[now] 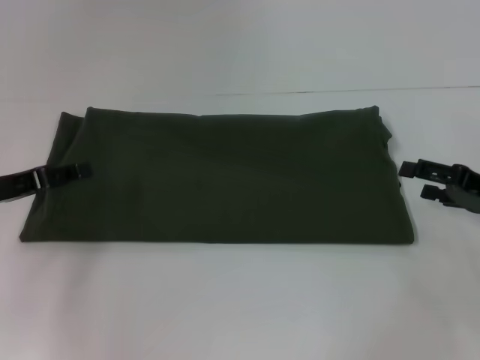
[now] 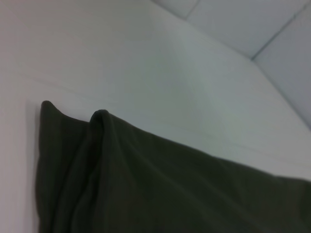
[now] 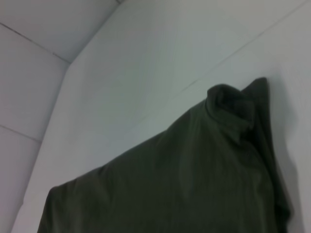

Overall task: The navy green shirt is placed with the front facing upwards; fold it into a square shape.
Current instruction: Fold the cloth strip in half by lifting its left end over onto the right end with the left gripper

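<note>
The navy green shirt [image 1: 217, 176] lies flat on the white table as a wide folded rectangle with only plain green cloth showing. My left gripper [image 1: 81, 171] reaches in low from the left, and its fingers are partly open over the shirt's left edge. My right gripper [image 1: 417, 180] hovers just off the shirt's right edge, open, with nothing between its fingers. In the left wrist view a bunched corner of the shirt [image 2: 99, 116] stands up slightly. A rumpled corner of the shirt [image 3: 228, 99] also shows in the right wrist view.
The white table [image 1: 240, 300] spreads bare in front of and behind the shirt. A seam line [image 1: 337, 91] crosses the surface behind the shirt, and pale wall panels [image 3: 29, 73] rise at the back.
</note>
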Controlling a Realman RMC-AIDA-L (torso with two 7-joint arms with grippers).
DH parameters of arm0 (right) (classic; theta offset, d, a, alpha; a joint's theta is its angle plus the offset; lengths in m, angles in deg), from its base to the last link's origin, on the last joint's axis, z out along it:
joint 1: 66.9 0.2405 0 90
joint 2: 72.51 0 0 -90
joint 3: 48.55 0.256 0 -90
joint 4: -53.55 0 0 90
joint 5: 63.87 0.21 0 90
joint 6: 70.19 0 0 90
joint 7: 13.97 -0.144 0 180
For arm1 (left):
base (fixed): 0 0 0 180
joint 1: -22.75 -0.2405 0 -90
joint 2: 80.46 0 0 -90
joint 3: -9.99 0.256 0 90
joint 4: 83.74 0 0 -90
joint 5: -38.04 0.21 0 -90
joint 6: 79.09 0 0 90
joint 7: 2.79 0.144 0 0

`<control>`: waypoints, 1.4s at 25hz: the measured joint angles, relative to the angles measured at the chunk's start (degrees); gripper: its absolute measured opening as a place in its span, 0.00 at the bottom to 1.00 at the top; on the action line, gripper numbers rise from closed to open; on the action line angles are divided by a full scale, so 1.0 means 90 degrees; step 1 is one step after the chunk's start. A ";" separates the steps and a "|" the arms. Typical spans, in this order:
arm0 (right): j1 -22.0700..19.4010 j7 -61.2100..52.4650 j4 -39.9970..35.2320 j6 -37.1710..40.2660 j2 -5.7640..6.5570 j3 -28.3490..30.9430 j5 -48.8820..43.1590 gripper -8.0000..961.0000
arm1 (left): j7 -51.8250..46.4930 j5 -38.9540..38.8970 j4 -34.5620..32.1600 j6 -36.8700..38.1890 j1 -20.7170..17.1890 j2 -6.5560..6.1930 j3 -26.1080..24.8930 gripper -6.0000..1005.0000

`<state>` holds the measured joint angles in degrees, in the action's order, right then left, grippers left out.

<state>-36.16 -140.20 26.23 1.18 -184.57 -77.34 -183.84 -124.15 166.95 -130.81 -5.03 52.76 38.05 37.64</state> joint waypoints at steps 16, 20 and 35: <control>0.0110 -0.0011 -0.0002 -0.0089 -0.0099 -0.0326 -0.0059 0.99 | -0.0390 0.1860 -0.0372 0.0373 0.0309 -0.0254 -0.0009 0.64; 0.0136 -0.0010 -0.0002 -0.0112 -0.0099 -0.0343 -0.0059 0.98 | -0.0576 0.2161 -0.0362 0.0152 0.0306 -0.0238 -0.0004 0.63; 0.0253 -0.0012 -0.0002 -0.0173 -0.0107 -0.0509 -0.0058 0.99 | -0.0929 0.2490 -0.0358 -0.0153 0.0349 -0.0202 0.0125 0.63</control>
<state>-33.88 -140.30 26.21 -0.38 -185.53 -81.92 -184.36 -132.51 189.36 -134.03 -6.41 55.90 36.23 38.77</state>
